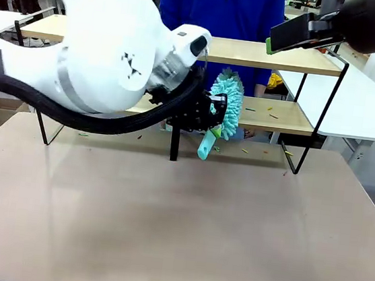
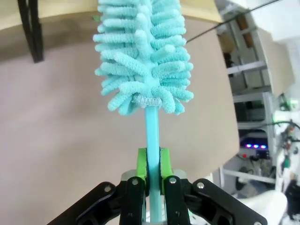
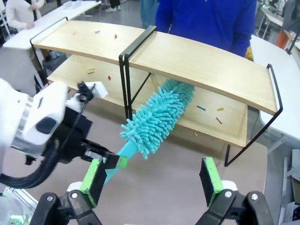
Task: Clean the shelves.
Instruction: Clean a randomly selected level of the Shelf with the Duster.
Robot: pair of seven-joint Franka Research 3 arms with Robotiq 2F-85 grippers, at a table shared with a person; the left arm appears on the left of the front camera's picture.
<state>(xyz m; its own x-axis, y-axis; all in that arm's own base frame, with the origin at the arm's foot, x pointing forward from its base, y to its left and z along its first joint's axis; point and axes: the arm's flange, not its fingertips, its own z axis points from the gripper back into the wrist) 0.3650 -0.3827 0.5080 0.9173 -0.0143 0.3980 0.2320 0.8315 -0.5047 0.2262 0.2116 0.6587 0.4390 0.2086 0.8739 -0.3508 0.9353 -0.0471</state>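
Over the brownish counter (image 1: 177, 234), sweeping seems underway: the left gripper (image 2: 153, 161) clamps a fluffy teal chenille duster (image 2: 145, 56) at the lower board of the 2-tier light-wood shelves (image 1: 278, 56), where coloured scraps (image 3: 201, 108) need brushing off next, while the right gripper (image 3: 152, 180) gapes wide.

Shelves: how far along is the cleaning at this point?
Early, it seems. Done: the left gripper is shut on the teal duster. In hand: its head reaches in over the lower board of the shelves, right of the central post. Left: coloured scraps lie on both tiers. The right gripper hangs open, empty.
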